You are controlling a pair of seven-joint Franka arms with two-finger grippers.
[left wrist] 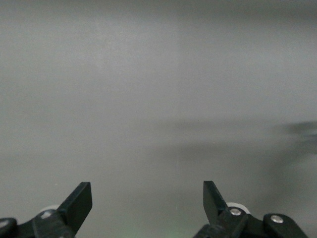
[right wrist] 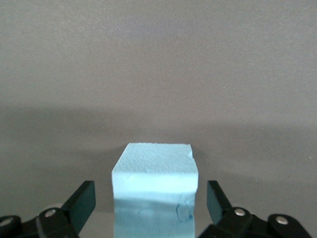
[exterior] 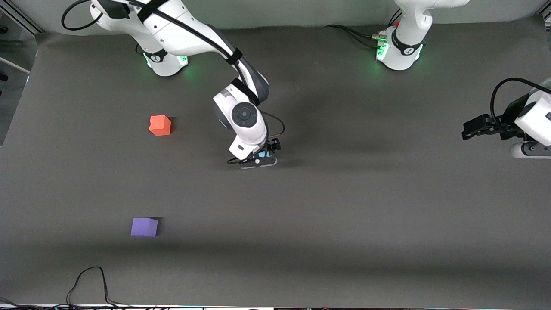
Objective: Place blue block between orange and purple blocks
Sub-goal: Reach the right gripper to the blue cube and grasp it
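Lay spread under everything: the dark grey table (exterior: 344,206). Reached from its base at the orange end toward the table's middle: the right arm (exterior: 206,38), wrist bent down. Stood parked at the other end: the left arm (exterior: 533,116), waiting, with the left gripper (exterior: 467,129) up over the table's edge and the fingers (left wrist: 79,201) spread wide on nothing, only blurred grey surface between them in the left wrist view.

Hung low over mid-table: the right gripper (exterior: 263,156), straddling the blue block (right wrist: 154,191). Showed in the right wrist view as open, one finger (right wrist: 81,201) on each side of the block with a sliver of gap at both faces, so not clamped. Rested on the table: that block, barely glimpsed under the gripper from the front.

Sat toward the right arm's end: the orange block (exterior: 160,125), farther from the front camera, and the purple block (exterior: 144,227), nearer, the two well apart with bare table between.
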